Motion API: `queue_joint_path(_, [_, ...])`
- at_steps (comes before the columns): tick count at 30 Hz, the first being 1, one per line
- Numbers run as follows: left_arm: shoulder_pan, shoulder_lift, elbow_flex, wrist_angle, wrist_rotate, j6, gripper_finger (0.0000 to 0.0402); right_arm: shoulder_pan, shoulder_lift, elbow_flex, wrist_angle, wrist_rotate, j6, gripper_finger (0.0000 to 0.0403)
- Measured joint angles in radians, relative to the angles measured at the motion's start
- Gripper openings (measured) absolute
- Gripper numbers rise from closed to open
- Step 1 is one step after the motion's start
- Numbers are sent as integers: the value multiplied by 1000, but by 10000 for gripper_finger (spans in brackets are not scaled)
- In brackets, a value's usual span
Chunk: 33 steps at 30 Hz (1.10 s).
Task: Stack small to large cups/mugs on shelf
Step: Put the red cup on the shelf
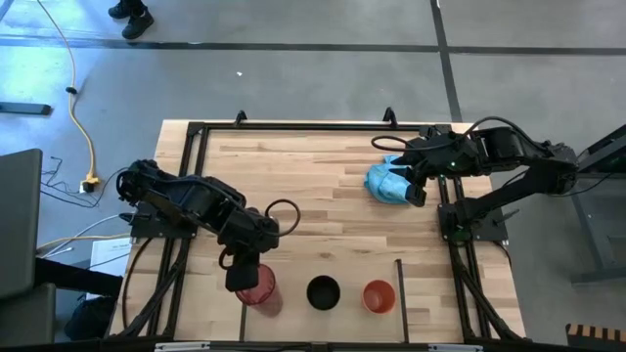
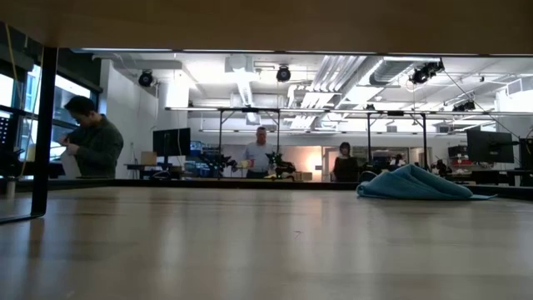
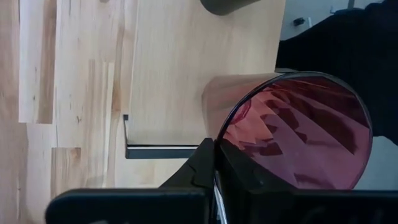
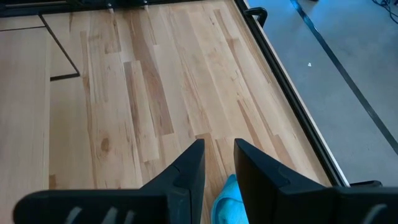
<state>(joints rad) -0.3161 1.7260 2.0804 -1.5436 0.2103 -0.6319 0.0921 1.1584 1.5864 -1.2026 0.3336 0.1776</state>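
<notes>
While the left end effector (image 1: 256, 281) pinches one red cup (image 1: 260, 289), two stand free.

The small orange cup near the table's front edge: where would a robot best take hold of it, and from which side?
Probably by the rim, from straight above. The small orange round cup stands upright with its mouth open upward, so one finger could go inside and one outside the wall. A thin black bar runs close on one side and the medium black round cup stands on the other, crowding sideways approaches.
</notes>
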Motion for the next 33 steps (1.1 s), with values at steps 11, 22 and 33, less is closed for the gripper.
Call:
queue_joint_path(11, [2, 0, 0, 1, -8, -1, 33, 0, 0, 0, 0, 0, 4, 78])
queue_joint_path(22, [2, 0, 0, 7, 33, -6, 36, 0, 0, 0, 0, 0, 4, 78])
queue_joint_path(33, [2, 0, 0, 8, 53, -16, 35, 0, 0, 0, 0, 0, 4, 78])
